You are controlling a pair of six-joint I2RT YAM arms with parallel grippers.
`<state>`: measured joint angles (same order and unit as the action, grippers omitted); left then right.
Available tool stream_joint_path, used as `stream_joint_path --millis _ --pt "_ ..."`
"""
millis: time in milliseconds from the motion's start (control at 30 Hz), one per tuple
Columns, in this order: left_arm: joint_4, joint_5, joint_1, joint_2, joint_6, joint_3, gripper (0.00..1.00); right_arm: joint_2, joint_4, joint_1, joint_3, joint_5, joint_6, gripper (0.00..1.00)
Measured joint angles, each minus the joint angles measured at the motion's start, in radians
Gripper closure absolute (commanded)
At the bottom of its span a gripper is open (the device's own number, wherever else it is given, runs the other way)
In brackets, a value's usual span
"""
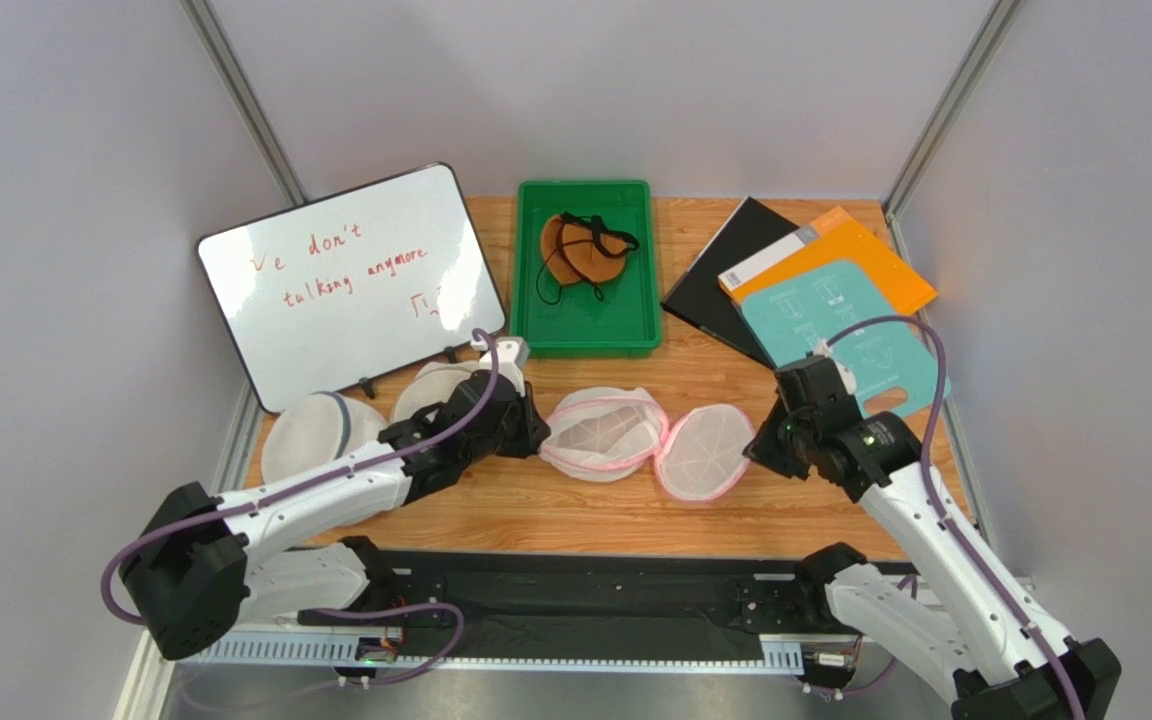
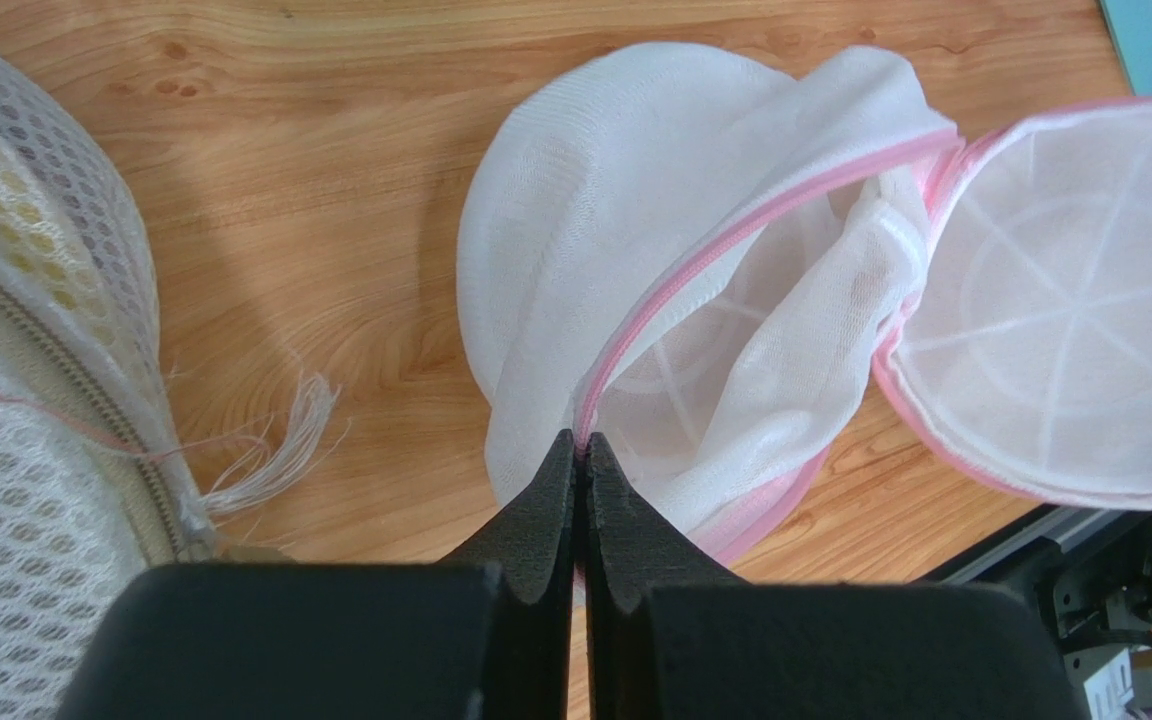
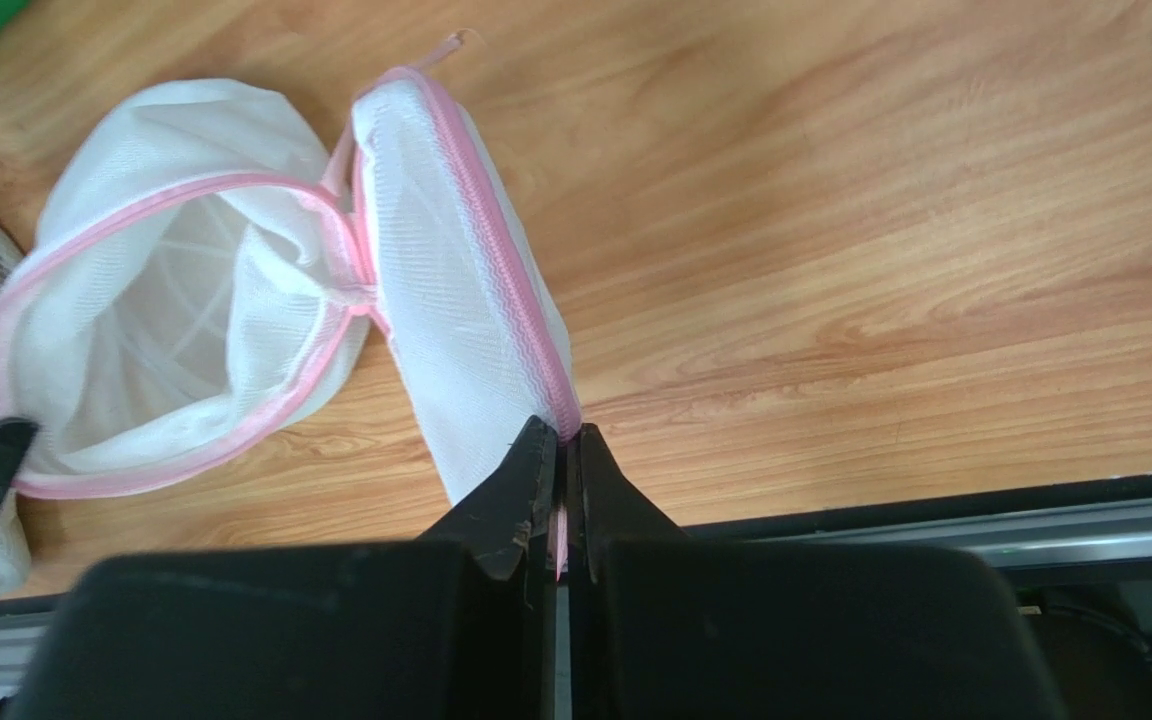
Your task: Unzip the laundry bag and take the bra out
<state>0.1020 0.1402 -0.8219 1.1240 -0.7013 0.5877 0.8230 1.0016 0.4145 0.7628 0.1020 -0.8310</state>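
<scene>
The laundry bag (image 1: 642, 435) lies unzipped on the wooden table, its two white mesh halves with pink trim spread side by side. My left gripper (image 1: 537, 428) is shut on the pink rim of the left half (image 2: 687, 300), seen in the left wrist view at its tips (image 2: 584, 443). My right gripper (image 1: 760, 447) is shut on the pink rim of the right half (image 3: 455, 255), its tips (image 3: 564, 435) pinching the trim. Both halves look empty inside. The brown bra (image 1: 582, 251) with black straps lies in the green tray (image 1: 530, 323) at the back.
Two plain white mesh bags (image 1: 312, 432) (image 1: 432, 390) lie at the left, one showing in the left wrist view (image 2: 26, 375). A whiteboard (image 1: 349, 285) stands at back left. A black folder (image 1: 725, 270), an orange booklet (image 1: 853, 263) and a teal sheet (image 1: 898, 360) lie at back right.
</scene>
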Motion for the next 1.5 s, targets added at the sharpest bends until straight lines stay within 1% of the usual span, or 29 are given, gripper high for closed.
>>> stream_joint_path --millis 233,400,533,767,1067,1167,1300,1433,1467,1500 --pt "-0.084 -0.066 -0.005 0.115 -0.015 0.011 1.0 0.153 0.046 0.031 0.208 0.074 0.086 1.0" --pt "-0.114 -0.08 -0.051 0.168 -0.029 0.034 1.0 0.233 0.092 0.078 0.323 0.141 0.136 1.0" --pt "-0.151 -0.088 -0.076 0.201 -0.039 0.068 1.0 0.291 0.119 0.134 0.399 0.195 0.16 1.0" --pt "-0.175 -0.088 -0.087 0.232 -0.049 0.124 1.0 0.438 0.174 0.26 0.548 0.293 0.185 1.0" --pt "-0.21 -0.086 -0.088 0.232 -0.053 0.13 1.0 0.605 0.175 0.398 0.697 0.316 0.197 0.99" --pt "-0.217 -0.081 -0.087 0.232 -0.053 0.129 1.0 0.674 0.175 0.44 0.752 0.317 0.2 0.95" --pt "-0.225 -0.074 -0.087 0.232 -0.052 0.125 1.0 0.764 0.195 0.488 0.817 0.337 0.201 0.84" --pt "-0.249 -0.069 -0.087 0.229 -0.053 0.098 1.0 0.862 0.243 0.529 0.906 0.381 0.202 0.8" --pt "-0.253 -0.069 -0.087 0.228 -0.053 0.091 1.0 0.883 0.253 0.536 0.923 0.39 0.202 0.78" --pt "-0.256 -0.068 -0.087 0.228 -0.053 0.083 1.0 0.906 0.266 0.543 0.943 0.401 0.202 0.67"
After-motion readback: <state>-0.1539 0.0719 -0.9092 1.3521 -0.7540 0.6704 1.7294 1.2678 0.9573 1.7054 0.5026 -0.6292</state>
